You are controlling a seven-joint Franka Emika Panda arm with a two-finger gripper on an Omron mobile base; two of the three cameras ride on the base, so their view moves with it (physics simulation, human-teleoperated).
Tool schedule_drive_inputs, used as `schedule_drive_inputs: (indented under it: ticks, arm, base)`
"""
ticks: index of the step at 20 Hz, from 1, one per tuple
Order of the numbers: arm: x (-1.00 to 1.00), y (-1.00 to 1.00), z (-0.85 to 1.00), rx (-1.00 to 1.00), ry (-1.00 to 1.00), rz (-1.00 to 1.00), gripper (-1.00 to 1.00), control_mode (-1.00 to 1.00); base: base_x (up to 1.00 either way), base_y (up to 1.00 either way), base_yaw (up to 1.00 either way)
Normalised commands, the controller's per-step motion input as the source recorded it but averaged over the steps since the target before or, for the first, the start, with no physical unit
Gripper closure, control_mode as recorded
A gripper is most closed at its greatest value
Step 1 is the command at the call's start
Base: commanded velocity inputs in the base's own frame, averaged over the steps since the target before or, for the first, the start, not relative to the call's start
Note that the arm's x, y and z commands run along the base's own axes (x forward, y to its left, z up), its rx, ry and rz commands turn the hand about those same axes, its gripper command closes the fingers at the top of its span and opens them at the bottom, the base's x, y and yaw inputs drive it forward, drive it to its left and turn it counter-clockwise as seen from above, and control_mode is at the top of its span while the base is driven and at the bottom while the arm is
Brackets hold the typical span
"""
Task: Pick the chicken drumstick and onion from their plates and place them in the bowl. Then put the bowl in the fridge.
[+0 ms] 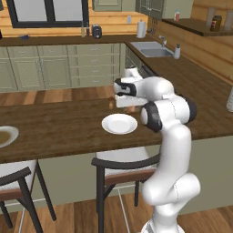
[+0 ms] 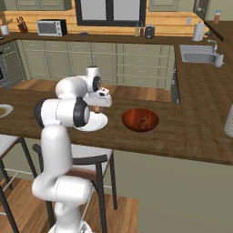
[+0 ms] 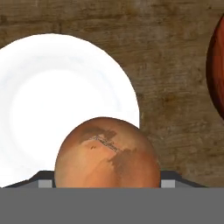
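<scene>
The onion [image 3: 107,155], a round orange-brown ball, sits between my fingertips, and my gripper [image 3: 107,181] is shut on it. It hangs over the near edge of a white plate [image 3: 57,100] on the wooden counter. From the right base, the gripper [image 2: 97,109] with the onion [image 2: 97,109] is just above that plate [image 2: 96,123]. The reddish-brown bowl [image 2: 132,117] stands to its right, apart from it. A small brown piece that looks like the chicken drumstick [image 2: 143,122] lies inside. The bowl's rim [image 3: 217,65] shows at the hand view's right edge. The fridge is out of view.
A second plate [image 1: 4,135] sits at the counter's far left. Dark-framed stools [image 1: 120,166] stand under the counter's near edge. A sink [image 2: 199,57] and a paper towel roll [image 2: 198,32] are on the far counter, with a microwave [image 2: 51,27] at the back left.
</scene>
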Motion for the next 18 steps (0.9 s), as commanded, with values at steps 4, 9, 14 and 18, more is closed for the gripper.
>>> schedule_drive_inputs:
  ticks: [4,9,14,18]
  arm:
    - [0.0,-1.0,0.32,0.0,0.0,-0.05,1.0,-1.0]
    - [0.09,-0.93,0.16,0.0,0.01,-0.03,1.0,-1.0]
    - [0.44,-0.71,0.01,0.04,0.07,0.0,1.0,-1.0]
    - [0.46,-0.66,-0.09,0.06,0.04,0.0,1.0,-1.0]
  base:
    - [0.0,0.0,0.0]
    - [0.0,0.0,0.0]
    - [0.0,0.0,0.0]
    - [0.0,0.0,0.0]
